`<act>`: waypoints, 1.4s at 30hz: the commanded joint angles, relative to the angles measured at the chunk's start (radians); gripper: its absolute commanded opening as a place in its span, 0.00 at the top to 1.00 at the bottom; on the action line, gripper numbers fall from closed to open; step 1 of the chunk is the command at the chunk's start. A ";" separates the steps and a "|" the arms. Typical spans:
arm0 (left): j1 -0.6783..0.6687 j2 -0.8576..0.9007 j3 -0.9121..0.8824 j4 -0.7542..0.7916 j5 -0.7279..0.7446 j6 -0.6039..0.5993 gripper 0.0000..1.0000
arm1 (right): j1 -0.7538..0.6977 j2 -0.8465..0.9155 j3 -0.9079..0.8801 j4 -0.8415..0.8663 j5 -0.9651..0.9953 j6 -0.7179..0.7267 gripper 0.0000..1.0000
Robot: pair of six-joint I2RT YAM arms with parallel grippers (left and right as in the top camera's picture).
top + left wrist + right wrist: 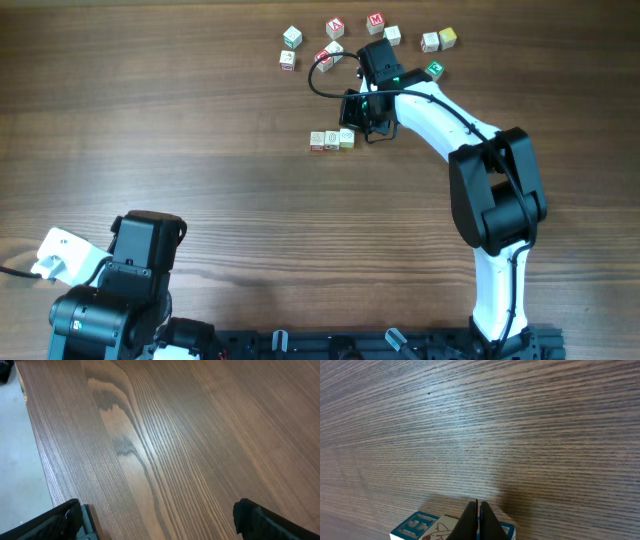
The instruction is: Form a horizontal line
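a three-cube horizontal line (331, 140) is being judged largely formed; right claw (477, 519) pinched empty, left claw (160, 520) gaping empty.

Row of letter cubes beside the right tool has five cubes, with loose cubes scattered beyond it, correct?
No. The overhead view shows three cubes in the row of letter cubes, not five. It does sit beside the right tool, with loose cubes scattered beyond it.
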 commanded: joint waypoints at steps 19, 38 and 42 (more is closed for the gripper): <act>0.008 -0.003 -0.002 -0.001 -0.006 -0.021 0.00 | 0.006 0.000 0.020 -0.007 -0.028 -0.004 0.96; 0.008 -0.003 -0.002 -0.001 -0.006 -0.021 0.00 | 0.006 0.000 0.020 0.002 -0.069 -0.057 0.95; 0.008 -0.003 -0.002 -0.001 -0.006 -0.021 0.00 | 0.006 0.000 0.020 0.002 -0.073 -0.059 0.95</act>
